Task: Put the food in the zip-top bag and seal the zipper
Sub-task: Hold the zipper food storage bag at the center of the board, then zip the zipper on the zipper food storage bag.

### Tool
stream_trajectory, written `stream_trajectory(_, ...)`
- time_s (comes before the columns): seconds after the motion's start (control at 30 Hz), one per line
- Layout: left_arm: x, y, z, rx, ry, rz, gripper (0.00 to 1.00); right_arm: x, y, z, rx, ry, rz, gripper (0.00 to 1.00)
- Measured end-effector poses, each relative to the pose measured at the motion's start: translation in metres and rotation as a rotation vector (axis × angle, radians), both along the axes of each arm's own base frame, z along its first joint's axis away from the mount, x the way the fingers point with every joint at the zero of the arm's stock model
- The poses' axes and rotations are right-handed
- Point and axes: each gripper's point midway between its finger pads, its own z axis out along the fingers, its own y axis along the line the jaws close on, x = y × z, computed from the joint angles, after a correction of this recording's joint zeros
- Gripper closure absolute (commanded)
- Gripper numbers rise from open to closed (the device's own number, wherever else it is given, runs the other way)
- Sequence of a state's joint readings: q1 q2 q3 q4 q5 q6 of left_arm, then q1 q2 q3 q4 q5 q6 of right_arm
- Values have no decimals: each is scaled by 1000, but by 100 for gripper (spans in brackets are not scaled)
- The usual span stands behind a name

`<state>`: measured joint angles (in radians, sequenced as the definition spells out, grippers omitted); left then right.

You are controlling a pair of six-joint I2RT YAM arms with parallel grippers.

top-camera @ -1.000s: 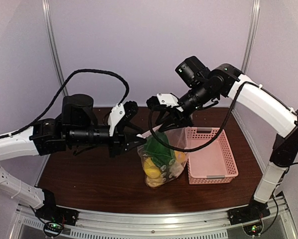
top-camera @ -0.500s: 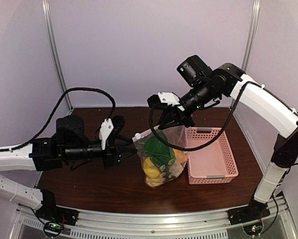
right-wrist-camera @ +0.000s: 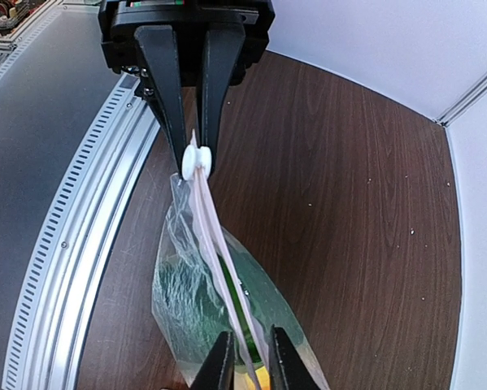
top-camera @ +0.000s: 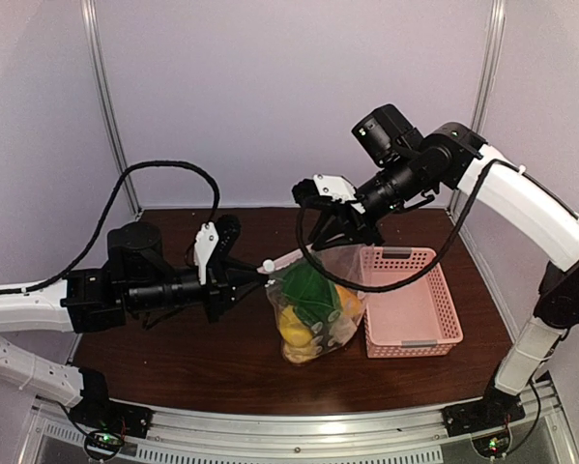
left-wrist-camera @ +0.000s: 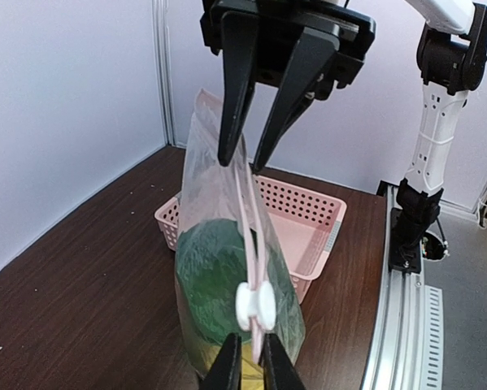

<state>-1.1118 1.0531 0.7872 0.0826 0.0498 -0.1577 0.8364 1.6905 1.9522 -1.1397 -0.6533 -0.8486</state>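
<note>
Left end effector (top-camera: 257, 273) and right end effector (top-camera: 318, 244) — each pinched on the zipper (left-wrist-camera: 244, 219) — hold the zip-top bag (top-camera: 313, 309) over the tabletop (top-camera: 173, 348) centre, basket (top-camera: 419, 314) toward the right edge.

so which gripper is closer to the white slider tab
Left. The left gripper pinches the zipper right at the slider tab; the right gripper holds the zipper's opposite end.

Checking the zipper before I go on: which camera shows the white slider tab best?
Left wrist: the slider tab is large and unobstructed, just above the left gripper. Right wrist shows it smaller, at the left gripper's fingers; top external shows only a speck.
</note>
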Motion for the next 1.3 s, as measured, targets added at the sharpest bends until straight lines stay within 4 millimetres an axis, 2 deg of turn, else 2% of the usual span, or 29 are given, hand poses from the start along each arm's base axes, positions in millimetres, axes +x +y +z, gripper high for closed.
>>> stream_trajectory(0.03,0,0,-1,2,1,0,93,0,0,0,0,2,-2,76)
stream_trajectory(0.2,1,-1,-2,5,1,2,99,-2,2,1,9,14,-1,42)
stream_trajectory(0.27,1,-2,1,3,-4,2,99,-5,5,2,17,27,4,39)
stream_trajectory(0.47,5,-8,13,33,-31,-5,99,-19,29,3,49,120,28,41)
stream_trajectory(0.6,7,-11,17,76,-51,-6,99,-20,41,-2,58,175,23,48)
stream_trajectory(0.9,8,-8,17,118,-77,-5,99,-25,51,8,106,236,12,57)
stream_trajectory(1.3,9,-8,17,122,-81,-2,99,-28,55,13,123,266,9,71)
